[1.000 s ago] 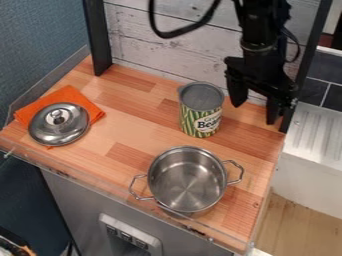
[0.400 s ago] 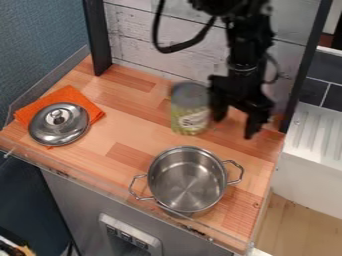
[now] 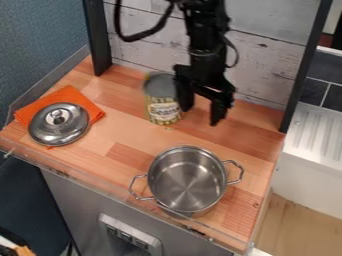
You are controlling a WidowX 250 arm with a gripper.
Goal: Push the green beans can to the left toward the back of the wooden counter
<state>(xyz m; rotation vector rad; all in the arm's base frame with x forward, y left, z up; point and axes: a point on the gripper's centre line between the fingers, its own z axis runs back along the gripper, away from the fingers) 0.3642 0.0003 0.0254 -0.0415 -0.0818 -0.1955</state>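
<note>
I have the pincer [image 3: 200,114] hanging over the back of the worktop [image 3: 120,131], just beside the tin can [image 3: 162,100]. The can stands near the back wall [image 3: 267,60], between the pincer and the orange cloth [image 3: 70,95], with the metal lid [image 3: 59,124] resting on that cloth. The open pot [image 3: 187,180] sits nearer the front edge, well apart from both.

I judge the step in hand to be a sideways nudge of the can, and I would do it gently. The contact wants to be low on the can's side, because a tall, narrow thing tips if pushed near its rim. I would keep the push slow and level, run it roughly parallel to the wall, and aim through the can's middle so that it slides instead of spinning off the finger. Too much speed could topple it or send it into the lid; easing off before drawing away should leave it standing.

As for the pincer, its two fingers are spread wide, pointing down, with nothing between them. The finger nearer the can looks to be against its side from the outside, though I cannot be certain of the exact point of touch.
</note>
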